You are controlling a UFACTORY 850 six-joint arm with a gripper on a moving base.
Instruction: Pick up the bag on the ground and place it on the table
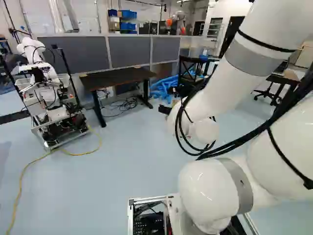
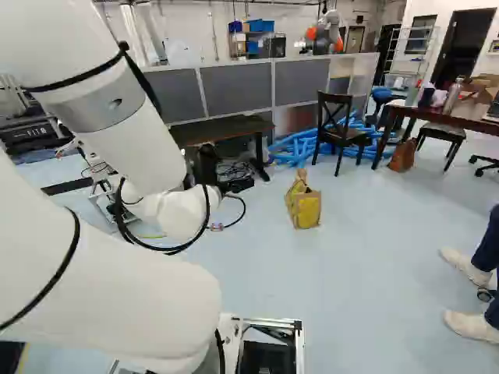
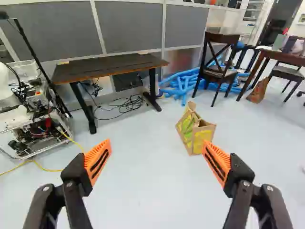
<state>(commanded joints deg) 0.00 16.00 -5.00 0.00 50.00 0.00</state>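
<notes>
My gripper [image 1: 165, 109] shows as a small dark part beside the arm's wrist in the left base view. In the wrist view the gripper [image 3: 157, 162] stands open, its orange pads wide apart with nothing between them. A brown paper bag with yellow patches [image 3: 204, 135] stands upright on the floor ahead, more in line with one finger than with the gap's middle. The same bag [image 2: 304, 209] is right of the arm in the right base view; the left base view does not show it. A dark-topped table [image 3: 110, 67] stands farther off by the grey partition.
Another robot [image 1: 51, 98] stands left of the dark table, a yellow cable [image 1: 22, 181] on the floor near it. Blue tubes [image 2: 300, 146], a dark chair [image 2: 340, 132], a second table [image 2: 448, 119] and another brown bag [image 2: 402, 156] lie beyond. A person's shoes [image 2: 468, 269] are at the right.
</notes>
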